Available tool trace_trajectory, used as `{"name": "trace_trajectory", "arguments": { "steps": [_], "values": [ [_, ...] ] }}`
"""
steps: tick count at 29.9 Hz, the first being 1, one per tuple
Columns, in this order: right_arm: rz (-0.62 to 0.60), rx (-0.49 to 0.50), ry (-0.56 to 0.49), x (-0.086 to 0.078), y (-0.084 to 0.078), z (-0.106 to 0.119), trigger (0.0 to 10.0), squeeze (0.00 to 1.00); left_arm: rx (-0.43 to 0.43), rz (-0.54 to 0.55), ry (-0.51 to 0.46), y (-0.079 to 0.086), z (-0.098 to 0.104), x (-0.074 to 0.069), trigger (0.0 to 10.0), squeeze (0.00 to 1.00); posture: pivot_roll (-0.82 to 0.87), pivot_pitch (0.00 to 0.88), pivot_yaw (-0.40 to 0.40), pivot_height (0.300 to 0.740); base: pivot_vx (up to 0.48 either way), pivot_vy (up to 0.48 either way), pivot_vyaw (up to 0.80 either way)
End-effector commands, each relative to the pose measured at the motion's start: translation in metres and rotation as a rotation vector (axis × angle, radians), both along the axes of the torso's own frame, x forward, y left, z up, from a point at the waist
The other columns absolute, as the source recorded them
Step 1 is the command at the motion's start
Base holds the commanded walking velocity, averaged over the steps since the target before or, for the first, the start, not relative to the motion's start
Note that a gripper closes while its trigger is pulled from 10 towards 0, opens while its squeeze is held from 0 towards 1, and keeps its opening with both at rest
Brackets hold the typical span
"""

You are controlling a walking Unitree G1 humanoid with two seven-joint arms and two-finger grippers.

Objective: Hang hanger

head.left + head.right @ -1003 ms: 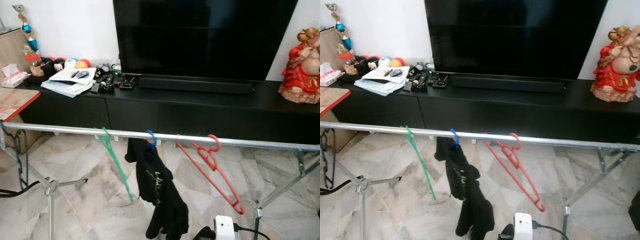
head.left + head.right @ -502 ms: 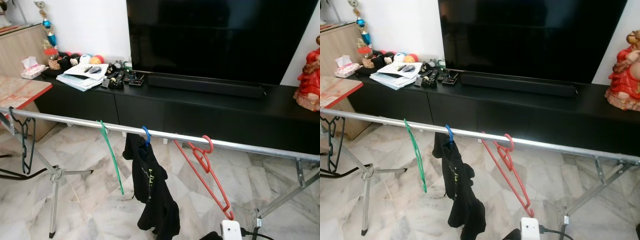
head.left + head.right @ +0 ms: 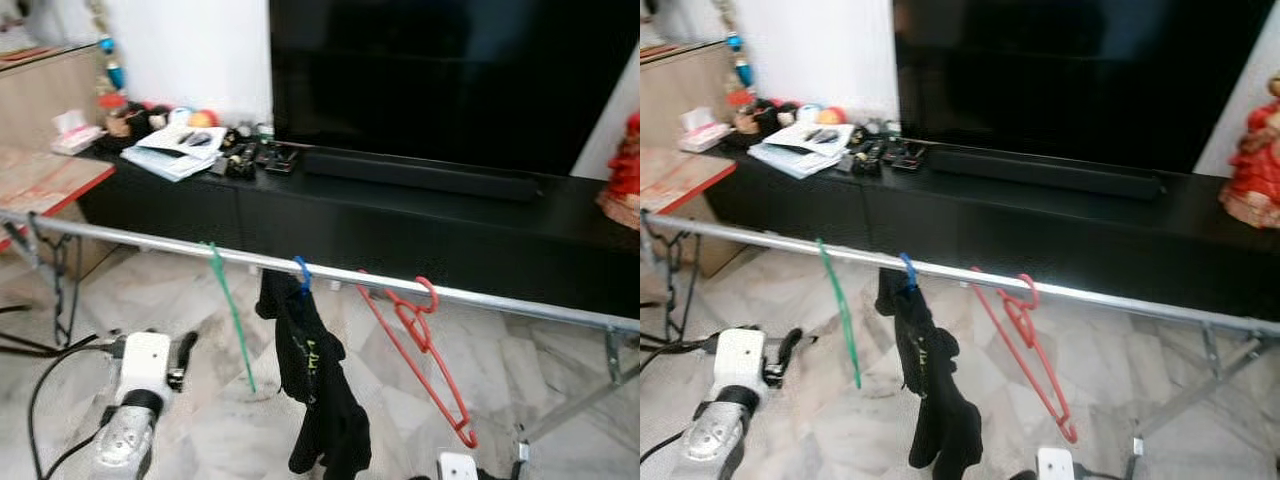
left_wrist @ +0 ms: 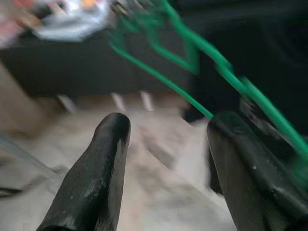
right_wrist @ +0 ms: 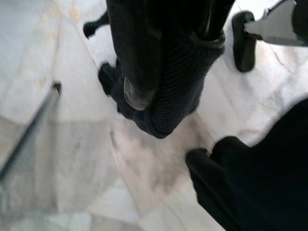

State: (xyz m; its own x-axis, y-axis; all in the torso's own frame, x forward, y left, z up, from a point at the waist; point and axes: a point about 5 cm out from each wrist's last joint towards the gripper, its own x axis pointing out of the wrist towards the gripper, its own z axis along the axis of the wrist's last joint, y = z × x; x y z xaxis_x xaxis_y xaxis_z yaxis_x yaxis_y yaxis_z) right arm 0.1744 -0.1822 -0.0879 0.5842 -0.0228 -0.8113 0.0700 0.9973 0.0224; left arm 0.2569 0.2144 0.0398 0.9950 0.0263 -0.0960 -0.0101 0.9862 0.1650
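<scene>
- A silver rail [image 3: 480, 296] runs across the room in front of a black cabinet [image 3: 420, 225] that carries a large television [image 3: 450, 80]
- The green hanger [image 3: 228, 315] hangs by its hook from the rail, left of the middle, swung edge-on to the head camera
- Just beside it on the right, a blue hook [image 3: 302, 272] on the rail carries a black garment [image 3: 318, 390] that droops toward the marble floor [image 3: 200, 420]
- Further right, a red hanger [image 3: 420, 350] hangs tilted from the rail
- The left gripper [image 4: 166, 139] is raised near the green hanger; its two black fingers [image 4: 103, 159] stand wide apart, holding nothing, with the hanger's green wire crossing just beyond them
- In the right wrist view the garment hangs close ahead; whether the right gripper is wide or narrow cannot be told
</scene>
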Motion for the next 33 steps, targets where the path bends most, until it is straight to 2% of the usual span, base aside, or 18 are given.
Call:
{"name": "trace_trajectory", "arguments": {
  "steps": [1, 7, 18, 21, 24, 33],
  "values": [
    [0.002, 0.0, -0.006, 0.002, 0.0, 0.001, 10.0, 0.0, -0.005, 0.027, -0.012, 0.004, 0.006, 0.0, 10.0, 0.0, 0.08, 0.0, 0.005, 0.74, 0.0, 0.0, 0.0],
    [0.038, -0.027, -0.003, 0.001, -0.002, 0.001, 10.0, 0.0, -0.029, 0.055, -0.011, 0.004, 0.016, -0.001, 10.0, 0.0, 0.11, 0.0, -0.018, 0.74, 0.0, 0.0, 0.07],
    [-0.002, -0.016, -0.003, 0.002, -0.002, 0.001, 10.0, 0.0, -0.034, 0.043, 0.009, 0.002, 0.021, -0.001, 10.0, 0.0, 0.1, 0.0, -0.009, 0.74, 0.089, 0.0, 0.77],
    [-0.021, -0.018, 0.005, 0.001, -0.003, 0.001, 10.0, 0.0, -0.048, 0.018, 0.024, -0.001, 0.021, 0.0, 10.0, 0.0, 0.1, 0.0, -0.005, 0.74, 0.251, 0.0, 0.0],
    [-0.021, -0.017, 0.014, -0.002, -0.003, -0.001, 10.0, 0.0, -0.059, -0.057, 0.031, -0.008, 0.023, 0.002, 10.0, 0.0, 0.11, 0.0, -0.006, 0.74, 0.293, 0.0, 0.0],
    [-0.018, -0.013, 0.019, -0.003, -0.001, -0.001, 10.0, 0.0, -0.075, -0.079, 0.032, -0.011, 0.027, 0.002, 10.0, 0.0, 0.11, 0.0, -0.007, 0.74, 0.347, 0.0, 0.0]
  ]
}}
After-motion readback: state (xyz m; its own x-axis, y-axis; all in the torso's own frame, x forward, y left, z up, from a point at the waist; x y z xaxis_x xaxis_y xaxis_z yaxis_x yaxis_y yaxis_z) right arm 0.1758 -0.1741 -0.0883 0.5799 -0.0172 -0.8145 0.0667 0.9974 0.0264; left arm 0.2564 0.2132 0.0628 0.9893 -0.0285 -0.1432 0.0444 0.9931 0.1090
